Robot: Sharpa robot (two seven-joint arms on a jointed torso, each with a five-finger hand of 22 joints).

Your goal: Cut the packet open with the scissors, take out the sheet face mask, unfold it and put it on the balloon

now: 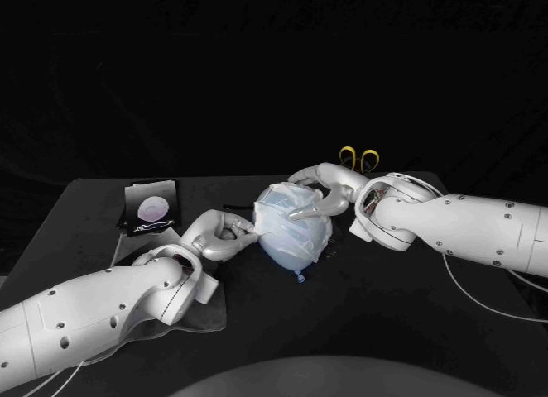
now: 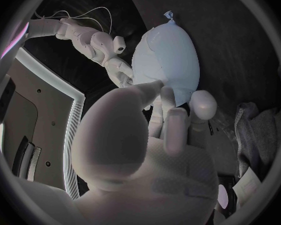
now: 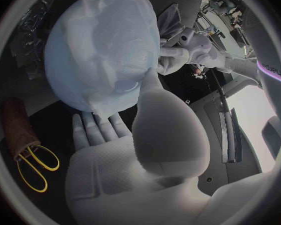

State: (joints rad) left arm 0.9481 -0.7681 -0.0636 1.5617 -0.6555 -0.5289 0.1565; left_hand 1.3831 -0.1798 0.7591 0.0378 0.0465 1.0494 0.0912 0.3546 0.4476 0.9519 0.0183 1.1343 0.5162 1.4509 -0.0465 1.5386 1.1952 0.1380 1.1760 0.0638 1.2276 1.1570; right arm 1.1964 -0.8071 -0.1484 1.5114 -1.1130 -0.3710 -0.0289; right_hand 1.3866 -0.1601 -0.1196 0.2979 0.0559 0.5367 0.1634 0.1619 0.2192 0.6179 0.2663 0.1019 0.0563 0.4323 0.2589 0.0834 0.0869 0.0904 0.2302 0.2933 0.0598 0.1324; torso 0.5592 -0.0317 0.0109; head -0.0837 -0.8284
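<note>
A pale blue balloon (image 1: 293,236) lies on the black table (image 1: 382,331), its knot toward me. The thin white sheet mask (image 1: 286,207) is draped over it, wrinkled. My right hand (image 1: 319,192) rests open against the balloon's far end, with its fingers (image 3: 97,127) beneath and its thumb pressed on the mask (image 3: 109,50). My left hand (image 1: 222,234) is at the balloon's left side, its thumb and fingers (image 2: 168,105) closed together on the mask's edge against the balloon (image 2: 168,60). The cut packet (image 1: 151,208) lies at the far left. The yellow-handled scissors (image 1: 360,157) rest behind my right hand.
A grey cloth (image 1: 197,318) lies under my left forearm. In the right wrist view the scissors (image 3: 34,167) sit in a brown holder (image 3: 15,122).
</note>
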